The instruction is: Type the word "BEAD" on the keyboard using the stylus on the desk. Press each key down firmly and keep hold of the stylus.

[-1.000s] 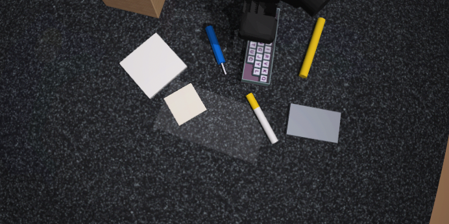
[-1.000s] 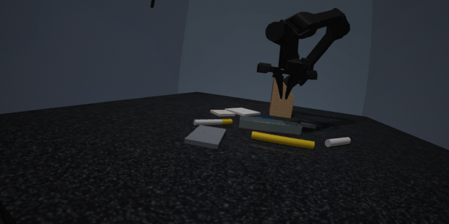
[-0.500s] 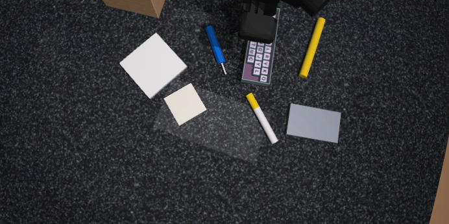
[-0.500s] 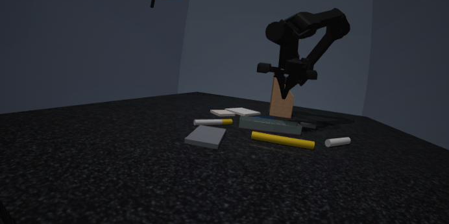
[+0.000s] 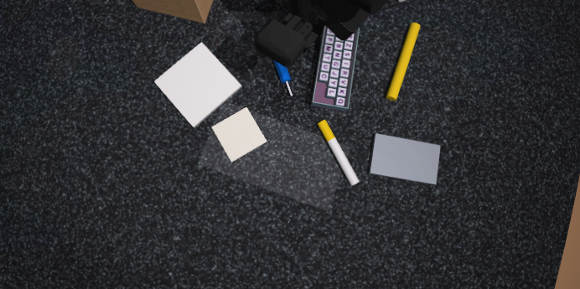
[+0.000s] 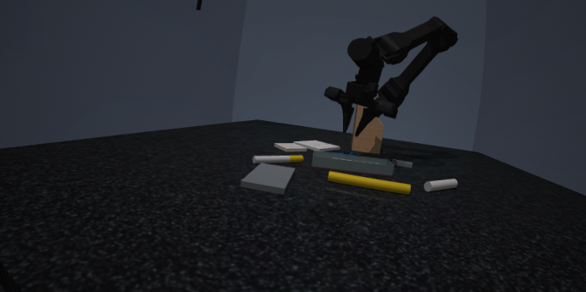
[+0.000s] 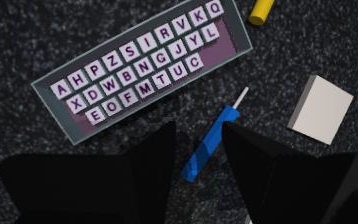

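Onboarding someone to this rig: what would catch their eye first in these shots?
Probably the black end effector, fingers apart, hovering over the blue stylus that lies on the desk; nothing is gripped yet. Next, the small keyboard with purple-lettered keys, right beside the stylus. Then the bright yellow rod on the keyboard's other side.

My arm point(image 6: 402, 52) was matte black all over, no markings, cables or screws that I could spot. Links looked chunky and boxy, with a rounded joint housing partway along. The gripper point(image 7: 197, 165) was the same flat black, two fingers shaped like wedges, broad at the base and tapering to blunt points.
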Motion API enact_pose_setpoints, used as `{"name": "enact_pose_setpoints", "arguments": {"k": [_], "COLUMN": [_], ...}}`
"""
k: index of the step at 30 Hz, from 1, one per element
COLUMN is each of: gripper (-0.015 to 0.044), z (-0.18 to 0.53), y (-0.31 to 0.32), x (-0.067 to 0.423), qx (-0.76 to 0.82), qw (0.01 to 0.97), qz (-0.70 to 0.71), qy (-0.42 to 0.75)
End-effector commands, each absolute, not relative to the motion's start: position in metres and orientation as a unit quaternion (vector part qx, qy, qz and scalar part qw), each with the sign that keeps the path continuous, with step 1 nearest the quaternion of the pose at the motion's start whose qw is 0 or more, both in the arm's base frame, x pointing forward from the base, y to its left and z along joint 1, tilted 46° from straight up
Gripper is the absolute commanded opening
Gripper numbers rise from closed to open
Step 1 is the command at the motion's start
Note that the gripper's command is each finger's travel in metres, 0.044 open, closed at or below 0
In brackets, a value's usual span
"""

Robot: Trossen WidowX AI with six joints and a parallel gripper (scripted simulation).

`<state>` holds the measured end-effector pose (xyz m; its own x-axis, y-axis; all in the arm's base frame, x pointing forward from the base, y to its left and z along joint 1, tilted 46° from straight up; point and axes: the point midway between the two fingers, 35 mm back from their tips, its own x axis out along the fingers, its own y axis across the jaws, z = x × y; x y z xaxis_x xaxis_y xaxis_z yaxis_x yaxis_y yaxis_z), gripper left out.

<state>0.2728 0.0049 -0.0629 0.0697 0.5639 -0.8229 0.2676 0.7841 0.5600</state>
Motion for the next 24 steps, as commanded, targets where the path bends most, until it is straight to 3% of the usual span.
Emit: {"name": "enact_pose_setpoints", "arguments": {"k": [1,24], "gripper": [0.0150,0.0150], "z": [-0.0898,-0.0920], "y": [-0.0088,-0.0054], "x": [0.2342,0.2298], "qx": [0.458,0.474], "qw": [0.638,0.633], "qz": [-0.137,-0.159], "qy": [0.604,0.592]}}
